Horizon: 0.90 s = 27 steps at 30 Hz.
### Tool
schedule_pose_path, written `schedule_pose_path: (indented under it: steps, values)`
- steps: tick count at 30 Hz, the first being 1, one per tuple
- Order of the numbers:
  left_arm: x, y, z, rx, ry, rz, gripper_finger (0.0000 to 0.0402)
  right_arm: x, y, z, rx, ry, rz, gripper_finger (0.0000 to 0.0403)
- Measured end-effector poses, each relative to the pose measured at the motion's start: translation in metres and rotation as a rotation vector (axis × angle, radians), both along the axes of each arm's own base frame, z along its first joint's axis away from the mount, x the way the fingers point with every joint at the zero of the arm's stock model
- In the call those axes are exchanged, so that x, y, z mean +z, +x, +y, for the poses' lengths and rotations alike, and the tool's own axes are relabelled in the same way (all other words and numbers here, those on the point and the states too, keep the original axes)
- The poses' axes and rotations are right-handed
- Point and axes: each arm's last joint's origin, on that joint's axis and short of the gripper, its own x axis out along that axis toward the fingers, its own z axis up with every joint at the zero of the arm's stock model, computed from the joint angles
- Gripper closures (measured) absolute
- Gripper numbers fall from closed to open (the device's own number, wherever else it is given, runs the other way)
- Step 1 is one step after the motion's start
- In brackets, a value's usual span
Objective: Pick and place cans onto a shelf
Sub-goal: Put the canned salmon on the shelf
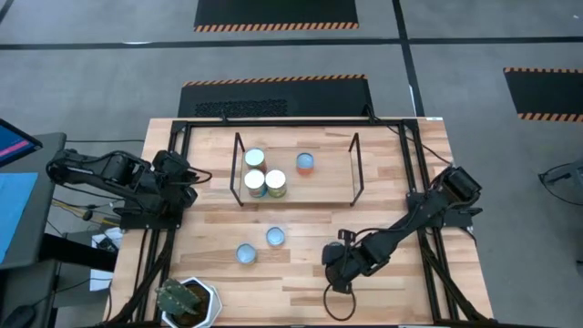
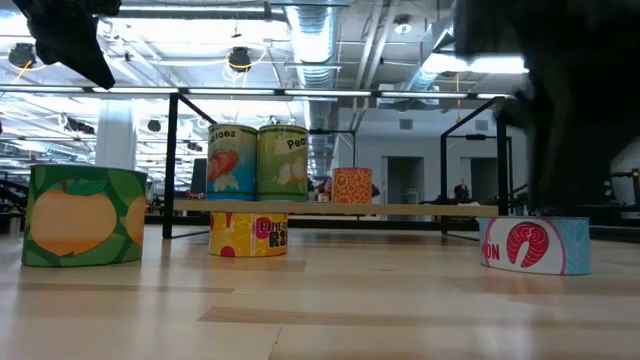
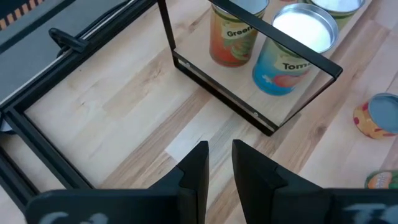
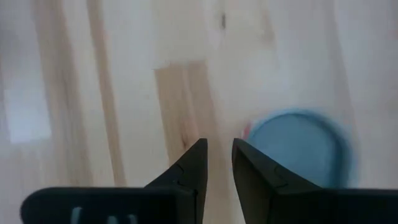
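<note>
Right gripper (image 4: 217, 158) jaws narrowly parted, empty

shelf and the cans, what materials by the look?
Shelf: pale unvarnished-looking wood board, visible grain; end frames thin black wire, likely metal. Cans: probably tin with printed paper or film labels; tops white, silvery or pale blue, lightly glossy. Could be plastic props.

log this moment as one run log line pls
shelf: four cans on it | table: three cans loose | left gripper: empty, beside shelf end | right gripper: empty, above table near a blue-topped can
</note>
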Motion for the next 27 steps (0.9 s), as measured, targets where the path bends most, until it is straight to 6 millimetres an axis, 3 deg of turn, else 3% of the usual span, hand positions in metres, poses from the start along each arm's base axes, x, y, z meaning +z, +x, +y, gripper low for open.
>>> schedule_pose_path:
  steps: [10,14,20,27]
  values:
    - [0.000,0.001,0.000,0.000,-0.003,-0.008,0.0341,-0.036,0.008,0.000,-0.017,0.014,0.123,0.0305]
    - [0.000,0.001,0.000,-0.005,0.001,-0.006,0.0341,-0.031,0.013,0.003,-0.013,0.022,0.123,0.0305]
    - [0.000,0.001,0.000,-0.011,0.005,-0.002,0.0341,0.009,0.008,-0.002,-0.023,-0.103,0.054,0.0305]
    - [0.000,0.001,0.000,-0.010,0.004,-0.003,0.0341,0.017,-0.003,-0.019,-0.107,-0.209,0.122,0.0305]
